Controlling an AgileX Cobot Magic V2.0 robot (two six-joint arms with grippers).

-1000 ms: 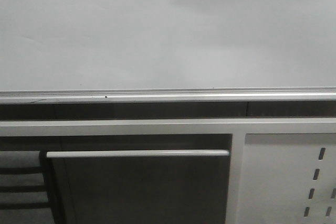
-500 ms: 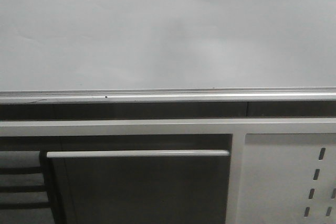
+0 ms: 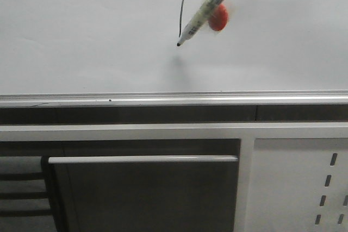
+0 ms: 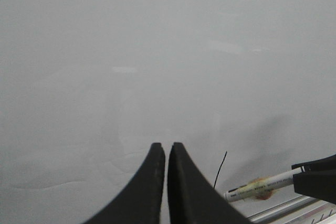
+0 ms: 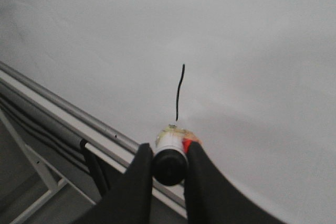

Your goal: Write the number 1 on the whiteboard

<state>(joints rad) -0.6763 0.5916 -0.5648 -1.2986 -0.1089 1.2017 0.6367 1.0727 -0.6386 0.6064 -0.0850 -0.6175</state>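
Note:
The whiteboard [image 3: 98, 36] fills the upper front view, with a silver rail [image 3: 163, 99] along its lower edge. The number 1 [image 3: 183, 8] is a thin dark, slightly curved stroke on it; it also shows in the left wrist view [image 4: 220, 169] and the right wrist view [image 5: 179, 92]. My right gripper [image 5: 169, 153] is shut on a white black-tipped marker [image 3: 201, 17] with a red patch. The marker's tip sits just below the stroke's lower end. My left gripper [image 4: 166, 146] is shut and empty, close to the board, left of the stroke.
Below the rail are a dark gap, a white frame bar [image 3: 119, 132], a grey handle bar [image 3: 141, 159] and a white slotted metal panel [image 3: 299, 183] at the lower right. Black cables [image 5: 31, 124] run under the rail in the right wrist view.
The right gripper with the marker has come down into the front view, and the dark stroke now stands on the board where there was none.

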